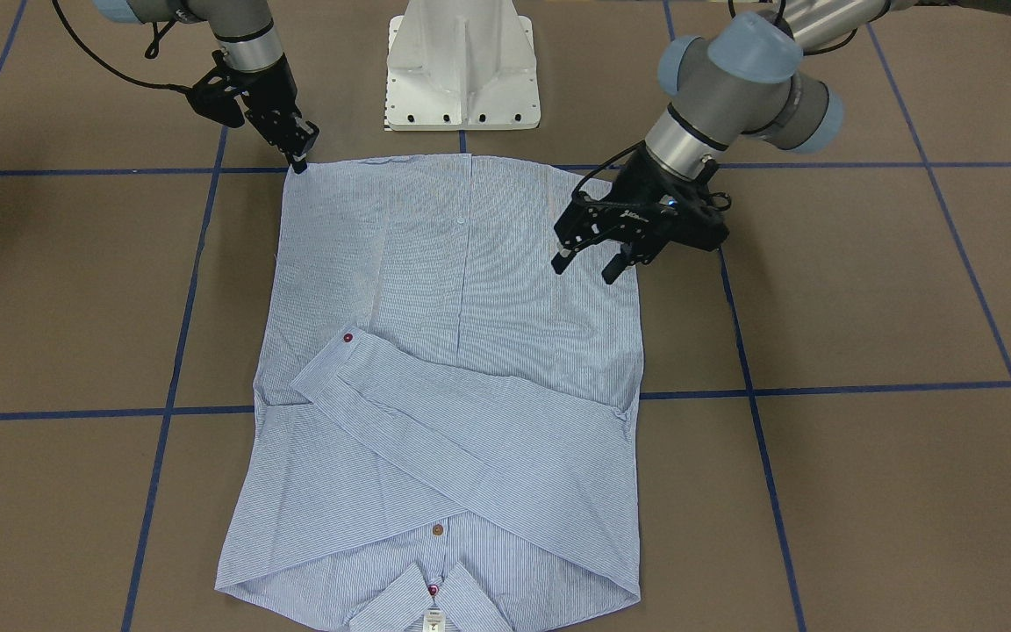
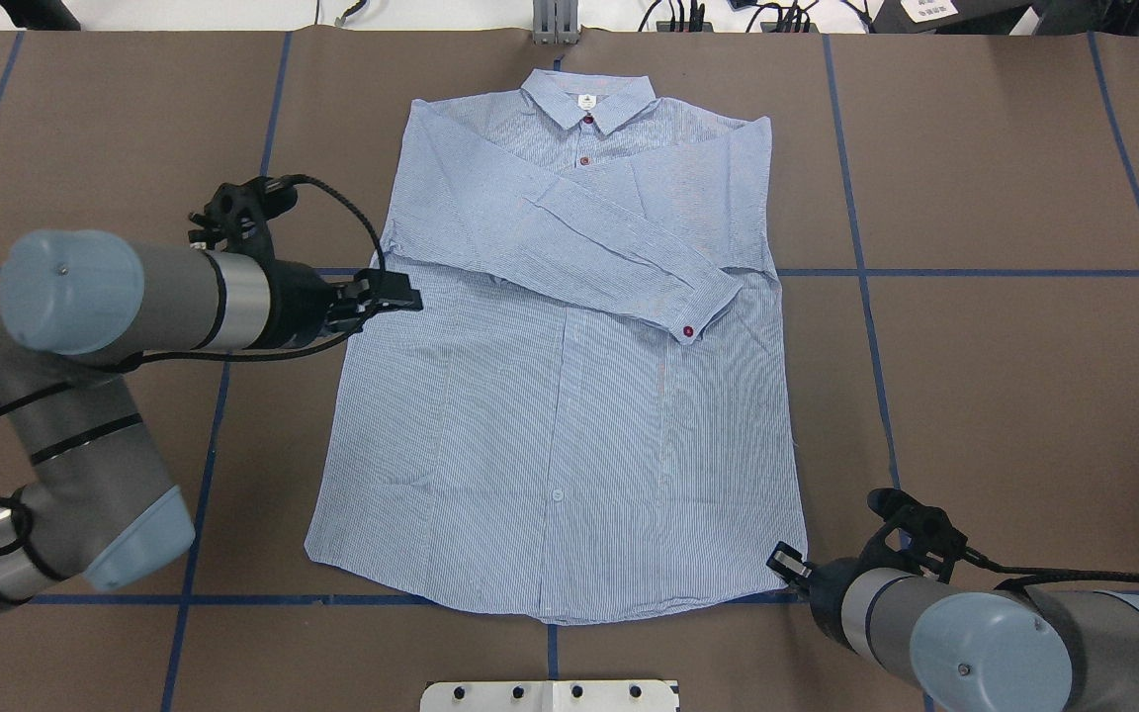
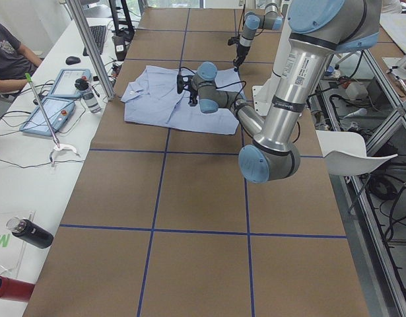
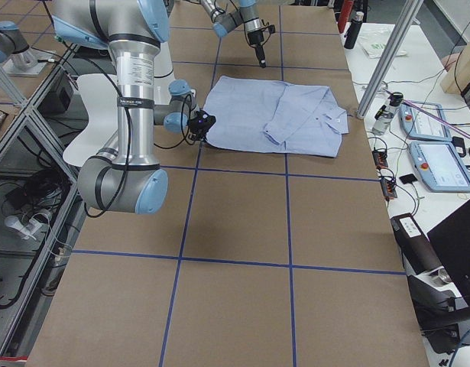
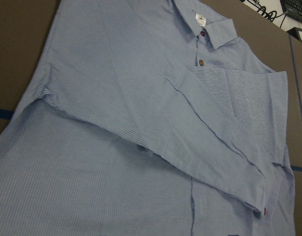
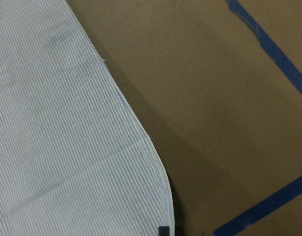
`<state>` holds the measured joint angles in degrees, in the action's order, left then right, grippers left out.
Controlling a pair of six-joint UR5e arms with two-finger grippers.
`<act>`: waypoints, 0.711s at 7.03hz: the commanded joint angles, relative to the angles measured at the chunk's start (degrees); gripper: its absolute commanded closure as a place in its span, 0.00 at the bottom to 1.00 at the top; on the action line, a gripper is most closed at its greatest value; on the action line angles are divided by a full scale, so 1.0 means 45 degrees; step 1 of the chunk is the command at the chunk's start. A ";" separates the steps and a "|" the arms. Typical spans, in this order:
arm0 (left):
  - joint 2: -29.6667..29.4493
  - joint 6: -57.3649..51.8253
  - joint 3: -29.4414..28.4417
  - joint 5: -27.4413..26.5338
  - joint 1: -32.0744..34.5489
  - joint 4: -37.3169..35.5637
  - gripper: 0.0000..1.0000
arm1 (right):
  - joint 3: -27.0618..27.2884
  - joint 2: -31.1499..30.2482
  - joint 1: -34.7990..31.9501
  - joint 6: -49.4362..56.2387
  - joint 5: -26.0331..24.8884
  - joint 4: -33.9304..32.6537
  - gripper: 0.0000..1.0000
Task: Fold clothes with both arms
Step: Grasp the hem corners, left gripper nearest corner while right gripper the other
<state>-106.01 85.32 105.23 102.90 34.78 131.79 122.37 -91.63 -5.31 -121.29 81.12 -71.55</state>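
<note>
The light blue striped shirt (image 2: 569,415) lies flat on the brown table, front up, collar (image 2: 589,99) at the far side. Both sleeves are folded across the chest, and the upper cuff with a red button (image 2: 691,331) points to my right. My left gripper (image 2: 409,297) is open and empty, hovering over the shirt's side edge by the armpit (image 1: 586,268). My right gripper (image 2: 783,560) looks shut, its tip at the hem corner (image 1: 298,163). The cloth there lies flat in the right wrist view (image 6: 57,147). The left wrist view shows the crossed sleeves (image 5: 155,123).
The white pedestal base (image 1: 462,70) stands just behind the hem. Blue tape lines (image 2: 975,273) cross the table. In the exterior left view, tablets (image 3: 51,112) and bottles (image 3: 89,98) lie on the side bench beyond the collar.
</note>
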 commanded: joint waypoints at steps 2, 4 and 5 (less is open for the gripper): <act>0.3283 0.0450 0.1790 -0.1655 -0.2100 -0.0165 0.15 | 0.0014 -0.0009 -0.0011 0.0000 0.0000 0.0001 1.00; 0.3188 0.1698 0.1752 -0.2821 -0.3641 -0.1236 0.17 | 0.0014 -0.0029 -0.0011 0.0000 0.0000 0.0001 1.00; 0.3207 0.1916 0.1655 -0.2847 -0.4015 -0.1279 0.17 | 0.0014 -0.0029 -0.0011 0.0000 0.0000 0.0001 1.00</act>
<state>-91.65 92.16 112.94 91.29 19.39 127.04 122.43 -91.74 -5.36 -121.29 81.12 -71.54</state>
